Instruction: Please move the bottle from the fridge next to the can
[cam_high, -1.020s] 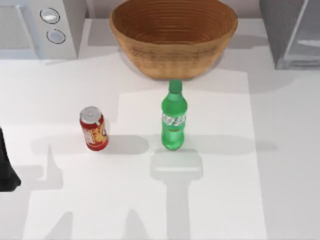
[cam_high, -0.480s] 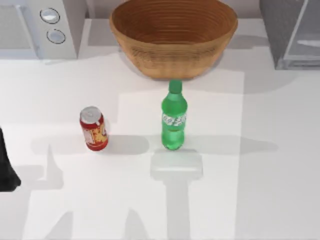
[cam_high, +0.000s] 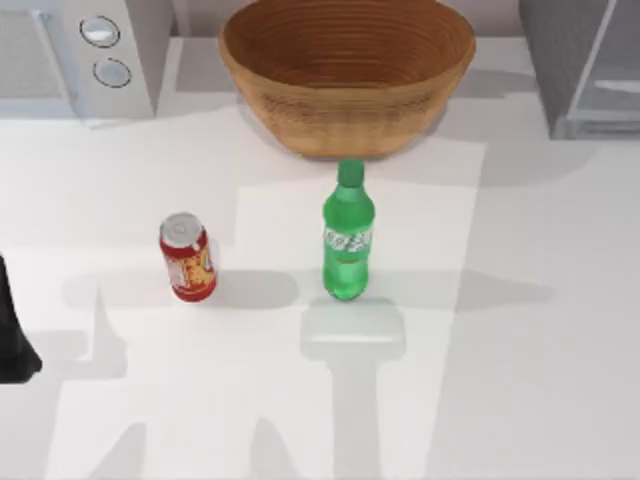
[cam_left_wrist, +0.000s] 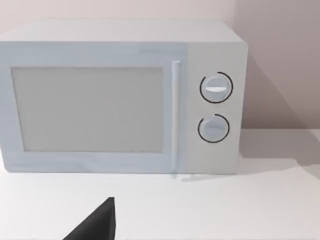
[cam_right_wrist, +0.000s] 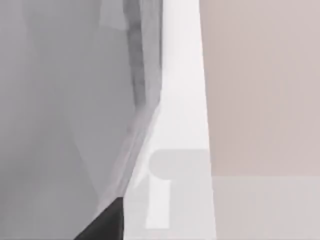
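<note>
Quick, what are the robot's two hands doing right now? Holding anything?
Left gripper: a dark tip facing the microwave; open or shut cannot be told.
Right gripper: a dark tip beside the fridge; cannot be told.

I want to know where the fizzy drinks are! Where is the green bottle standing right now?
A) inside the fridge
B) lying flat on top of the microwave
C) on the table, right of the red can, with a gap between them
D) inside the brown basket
C: in the top view the bottle stands upright on the table, right of the can and apart from it, in front of the basket.
</note>
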